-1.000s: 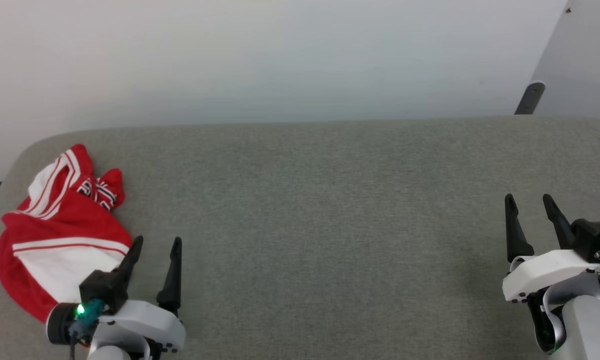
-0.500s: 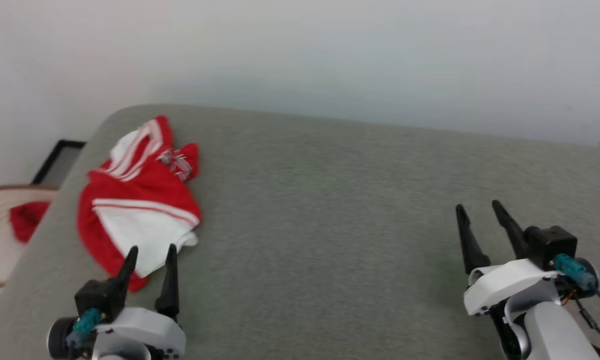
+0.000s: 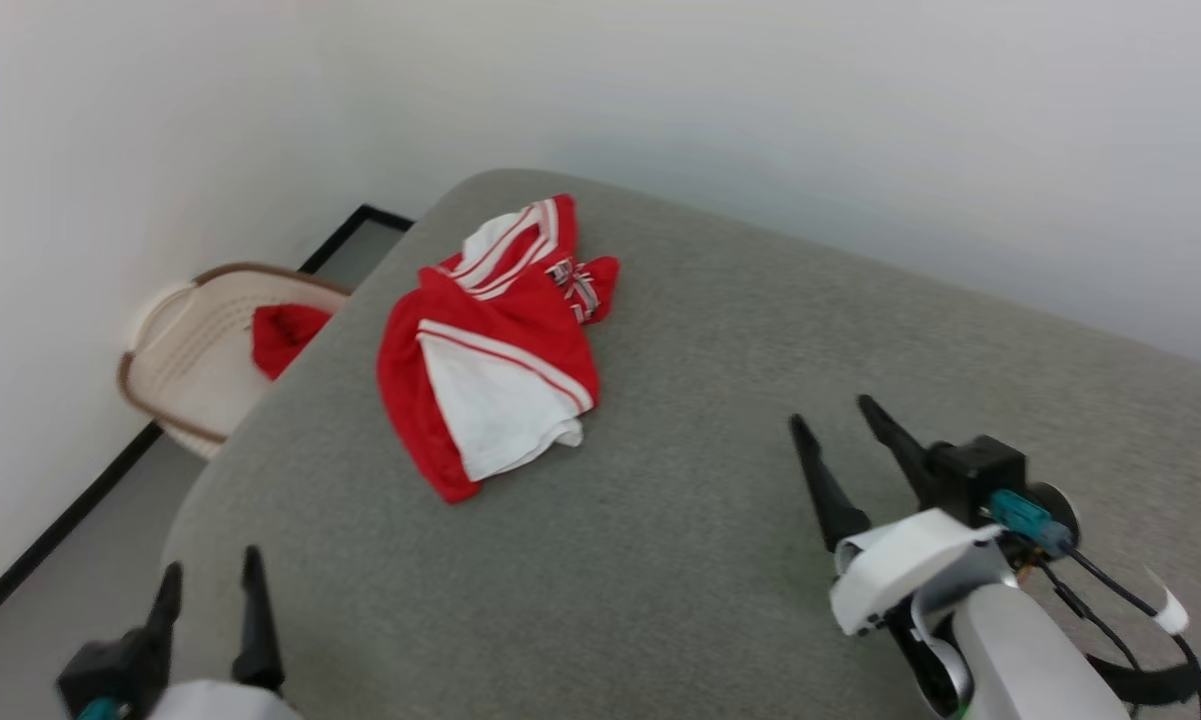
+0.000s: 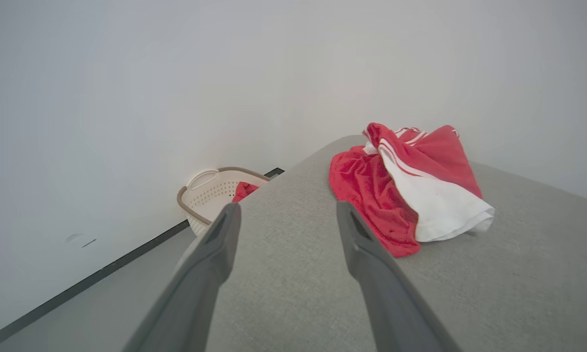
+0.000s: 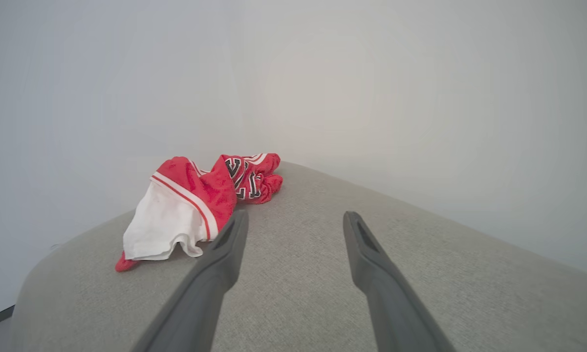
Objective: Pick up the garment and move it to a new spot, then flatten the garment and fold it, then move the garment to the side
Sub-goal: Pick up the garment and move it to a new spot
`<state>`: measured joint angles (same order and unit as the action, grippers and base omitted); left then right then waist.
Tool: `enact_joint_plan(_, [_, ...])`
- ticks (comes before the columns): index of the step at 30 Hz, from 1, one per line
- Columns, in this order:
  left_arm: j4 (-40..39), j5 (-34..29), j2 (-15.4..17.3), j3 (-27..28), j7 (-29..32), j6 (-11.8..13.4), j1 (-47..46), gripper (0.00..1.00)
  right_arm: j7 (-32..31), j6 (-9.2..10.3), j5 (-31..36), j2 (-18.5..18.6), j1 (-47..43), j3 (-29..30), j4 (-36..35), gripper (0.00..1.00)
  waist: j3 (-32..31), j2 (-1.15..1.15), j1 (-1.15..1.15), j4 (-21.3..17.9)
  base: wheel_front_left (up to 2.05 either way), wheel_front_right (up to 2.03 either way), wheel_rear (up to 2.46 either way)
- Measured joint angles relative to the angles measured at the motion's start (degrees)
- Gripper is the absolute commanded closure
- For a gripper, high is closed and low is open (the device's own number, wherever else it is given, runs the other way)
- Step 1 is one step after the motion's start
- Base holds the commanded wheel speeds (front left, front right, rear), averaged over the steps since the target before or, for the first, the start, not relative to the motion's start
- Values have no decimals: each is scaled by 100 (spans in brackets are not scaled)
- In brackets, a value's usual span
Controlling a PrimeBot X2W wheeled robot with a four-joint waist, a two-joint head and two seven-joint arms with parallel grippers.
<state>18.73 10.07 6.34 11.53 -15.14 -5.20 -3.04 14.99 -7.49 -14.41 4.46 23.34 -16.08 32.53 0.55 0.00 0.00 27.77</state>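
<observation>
I record the garment (image 3: 490,350) as red with a white panel, trimmed in red-and-white stripes; black letters outlined in white show on one bunched fold. Beneath the garment, the table (image 3: 720,470) is plain grey-green weave. Left of the garment, the basket (image 3: 185,350) is cream, perforated, brown-rimmed, holding a red cloth (image 3: 282,335). Left gripper (image 3: 212,559) and right gripper (image 3: 828,410): black fingers, white housings.

Not much to read here, honestly. The only print is some black lettering (image 5: 244,178) with white outlines on the bunched-up far end of the red garment (image 5: 195,195), over on the left of the tabletop (image 3: 720,380), and it's so crumpled I can't make out an actual word or number.
</observation>
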Motion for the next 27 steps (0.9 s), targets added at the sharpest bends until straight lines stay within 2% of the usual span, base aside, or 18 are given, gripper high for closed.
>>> enact_joint_plan(5, [-339,86,-172,344,0,68,301,0,12,0,-243,-7,362,-526,212,0,163,0,0,273,-20,-20,-20])
enact_joint_plan(11, [-670,45,-308,222,1,144,428,0,12,0,-504,218,411,-810,254,0,362,0,0,374,-23,-23,-23])
enact_joint_plan(15, [-687,71,-326,45,1,133,432,0,11,0,-609,311,403,-825,146,0,404,0,0,363,-2,-2,-2])
enact_joint_plan(19, [-425,-53,-321,-269,1,-2,45,0,12,0,-597,411,257,-476,-62,0,403,0,0,290,0,0,0])
enact_joint_plan(22, [-125,-86,-197,-463,1,-113,-510,0,12,2,-476,436,-3,-248,-247,0,394,0,0,203,0,0,0])
enact_joint_plan(27, [168,67,265,-261,0,-148,-1475,0,12,0,-314,404,119,-232,-478,0,381,0,0,-115,0,0,0])
